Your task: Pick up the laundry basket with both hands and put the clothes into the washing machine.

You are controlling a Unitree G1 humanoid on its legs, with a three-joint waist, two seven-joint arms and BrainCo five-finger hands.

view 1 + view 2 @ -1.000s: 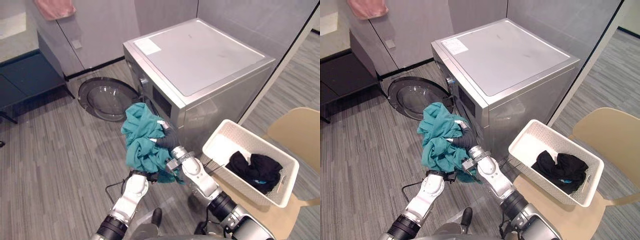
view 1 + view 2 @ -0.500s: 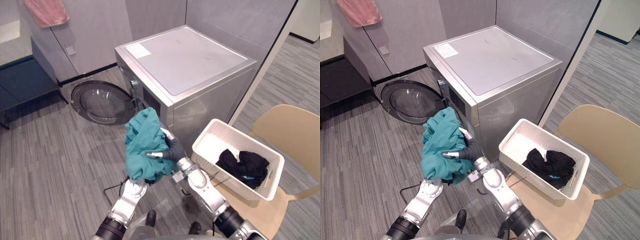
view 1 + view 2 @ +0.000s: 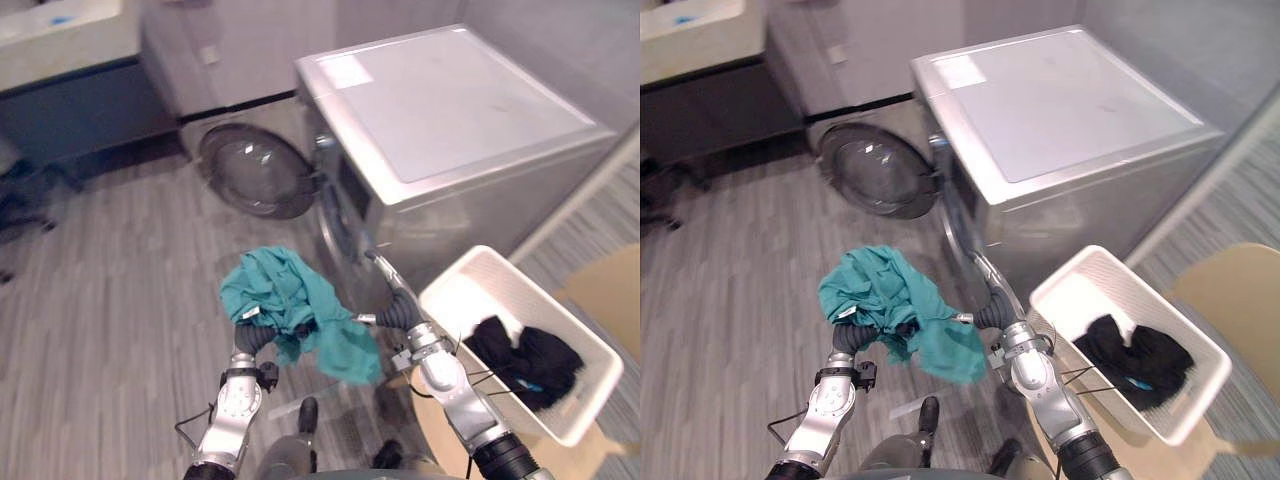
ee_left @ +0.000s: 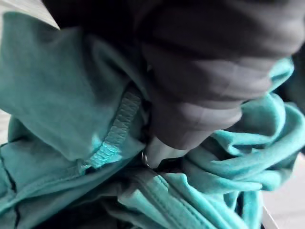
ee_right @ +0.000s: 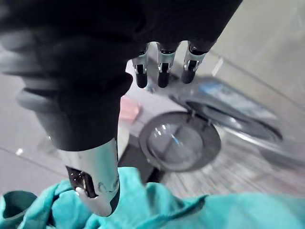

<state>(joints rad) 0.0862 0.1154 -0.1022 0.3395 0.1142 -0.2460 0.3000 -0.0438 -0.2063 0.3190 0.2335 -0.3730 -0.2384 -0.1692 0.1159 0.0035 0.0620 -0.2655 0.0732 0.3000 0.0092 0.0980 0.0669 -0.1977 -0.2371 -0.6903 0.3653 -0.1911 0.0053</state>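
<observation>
**In front of the washer: teal garment held aloft, basket on the chair**

Head views. Washing machine (image 3: 450, 130) at 1 o'clock, silver, its flat top bare. Its round glass door (image 3: 255, 170) is swung wide open at 11 o'clock, low over the grey plank floor (image 3: 110, 300). A dark blue cabinet (image 3: 70, 100) sits at 10 o'clock, along the wall.

Teal garment (image 3: 285, 295) is just below centre, toward 7 o'clock, bunched in the air above the floor. It is in front of the machine, not inside it. The bulk is heaped over the left hand (image 3: 252, 338), which comes up from 7 o'clock. One loose tail hangs toward 5 o'clock, reaching the right hand.

Left wrist view: cloth is packed tight round the hand's dark cover. That hand is clenched on the cloth.

Right hand (image 3: 398, 312) at 5 o'clock, between garment and basket. Its fingers (image 5: 162, 71) are straight and side by side, pointing toward the machine's front and gripping nothing. The thumb (image 5: 97, 188) sticks out apart from them, with teal cloth right beneath it; contact cannot be made out.

White laundry basket (image 3: 465, 300) at 4 o'clock, resting on a beige chair (image 3: 1230, 290), touched by neither hand. Black clothes (image 3: 525, 355) lie crumpled in its near end; the far end shows bare white.
</observation>
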